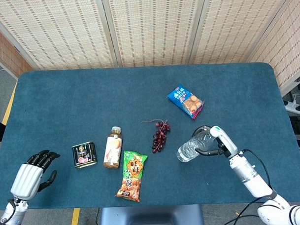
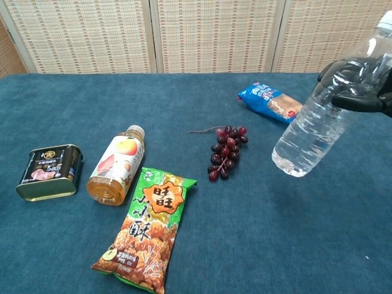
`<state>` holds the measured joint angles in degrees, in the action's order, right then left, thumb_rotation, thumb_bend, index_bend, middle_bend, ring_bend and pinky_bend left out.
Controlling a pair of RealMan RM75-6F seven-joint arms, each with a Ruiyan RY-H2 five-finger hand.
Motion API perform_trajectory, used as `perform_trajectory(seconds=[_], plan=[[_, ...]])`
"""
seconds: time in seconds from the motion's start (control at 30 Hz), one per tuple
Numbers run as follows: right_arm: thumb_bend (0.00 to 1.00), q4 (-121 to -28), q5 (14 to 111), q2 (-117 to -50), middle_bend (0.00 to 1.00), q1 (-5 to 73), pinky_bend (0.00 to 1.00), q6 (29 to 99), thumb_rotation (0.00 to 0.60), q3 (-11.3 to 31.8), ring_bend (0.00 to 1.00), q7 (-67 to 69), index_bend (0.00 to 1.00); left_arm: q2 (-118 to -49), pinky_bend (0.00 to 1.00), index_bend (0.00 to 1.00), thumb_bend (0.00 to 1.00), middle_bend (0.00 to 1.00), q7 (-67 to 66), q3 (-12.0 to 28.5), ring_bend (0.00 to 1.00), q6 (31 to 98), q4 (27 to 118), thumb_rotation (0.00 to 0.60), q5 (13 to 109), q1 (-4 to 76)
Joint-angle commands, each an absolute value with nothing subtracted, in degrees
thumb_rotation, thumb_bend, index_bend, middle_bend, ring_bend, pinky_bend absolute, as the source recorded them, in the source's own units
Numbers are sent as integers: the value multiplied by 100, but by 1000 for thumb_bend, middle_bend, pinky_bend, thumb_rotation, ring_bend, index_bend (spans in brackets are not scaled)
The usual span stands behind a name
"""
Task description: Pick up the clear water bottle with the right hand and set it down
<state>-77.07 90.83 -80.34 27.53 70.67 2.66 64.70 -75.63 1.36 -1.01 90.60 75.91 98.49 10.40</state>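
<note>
The clear water bottle (image 2: 321, 116) is shown tilted, raised off the desk (image 1: 66, 105) near the grapes (image 1: 160, 135), base lowest. The right hand (image 1: 213, 140) is wrapped around its upper body, fingers (image 2: 346, 82) closed on it. Thin, smooth plastic is judged light, slippery and easily dented; mid-body grip is preferred. The left hand (image 1: 34, 172) rests empty, fingers loosely spread.

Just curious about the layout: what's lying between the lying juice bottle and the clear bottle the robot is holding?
The bunch of grapes lies between the juice bottle and the clear water bottle; the head view shows it best.
</note>
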Motion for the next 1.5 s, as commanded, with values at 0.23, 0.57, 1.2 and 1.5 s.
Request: perform_trajectory(seconds=[0.23, 0.57, 1.2, 1.5], plan=[[610, -7516, 8701, -8361, 758, 2629, 494, 7293, 600, 535, 602, 4215, 822, -7563, 341, 264, 399, 273, 138, -104, 200, 9065, 7579, 600, 9835, 1037], [610, -8581, 9125, -7752, 758, 2360, 494, 8248, 600, 705, 602, 4122, 822, -7557, 341, 263, 399, 273, 135, -111, 200, 9074, 7593, 600, 9839, 1037], [612, -8388, 9200, -7884, 758, 2271, 494, 8155, 600, 534, 602, 3859, 822, -7565, 341, 263, 399, 274, 96, -125, 199, 9056, 7601, 600, 9837, 1044], [611, -7400, 8797, -8425, 758, 2411, 494, 7530, 600, 518, 602, 3442, 822, -7563, 341, 263, 399, 275, 64, -131, 200, 9033, 7617, 600, 9833, 1051]])
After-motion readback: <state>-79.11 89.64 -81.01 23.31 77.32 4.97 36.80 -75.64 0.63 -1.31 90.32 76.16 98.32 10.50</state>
